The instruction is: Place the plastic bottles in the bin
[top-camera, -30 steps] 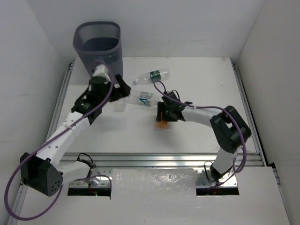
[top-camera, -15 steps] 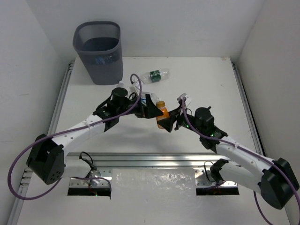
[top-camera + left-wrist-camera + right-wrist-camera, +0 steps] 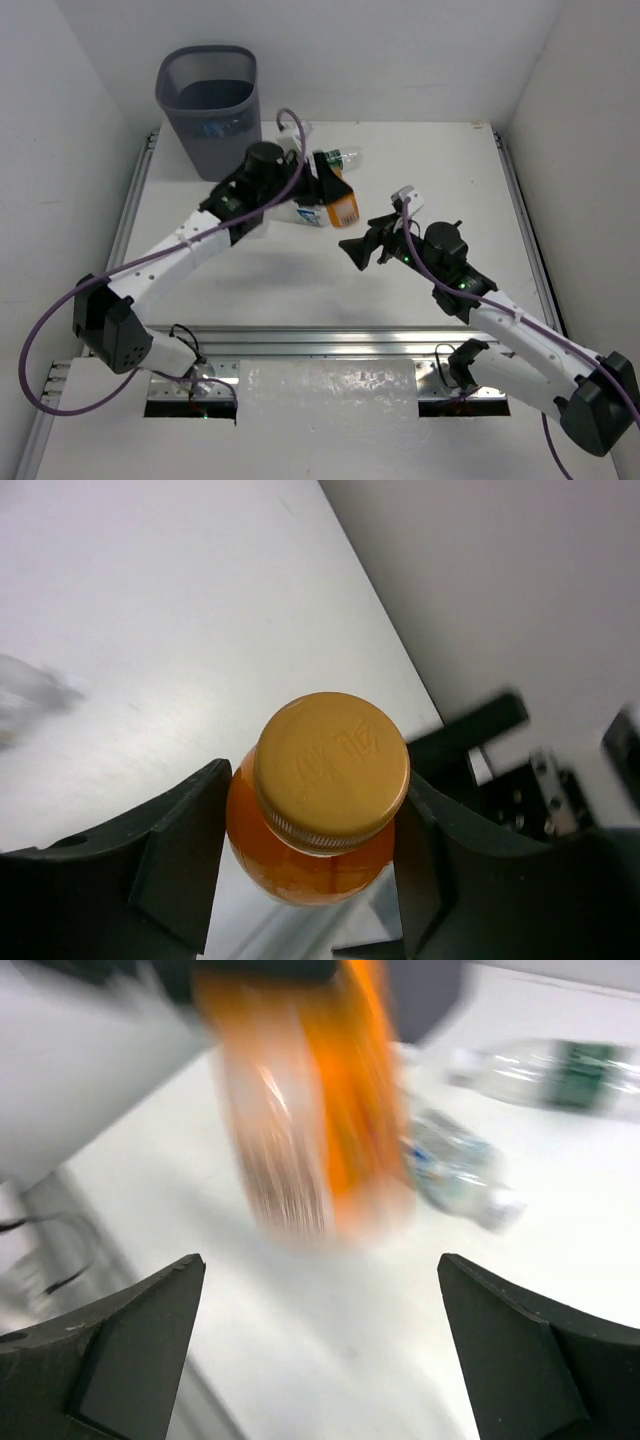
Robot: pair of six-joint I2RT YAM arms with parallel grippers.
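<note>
An orange bottle [image 3: 343, 206] with an orange cap [image 3: 332, 770] hangs upright above the table, and my left gripper [image 3: 330, 192] is shut on its body just under the cap. My right gripper [image 3: 357, 250] stands open a little in front of it with nothing between its fingers; the right wrist view shows the orange bottle [image 3: 330, 1110] blurred ahead of the jaws. A clear bottle with a blue label [image 3: 308, 213] lies under my left wrist. A bottle with a dark green label [image 3: 336, 160] lies further back. The dark grey bin [image 3: 208, 100] stands at the back left.
White walls close the table at the back and on both sides. Metal rails run along the left, right and near edges [image 3: 340, 340]. Something blue shows through the bin's mesh wall [image 3: 216, 128].
My left gripper has shut on the orange bottle and carried it up and back. My right gripper, which held the bottle, has opened and drawn back from it.
</note>
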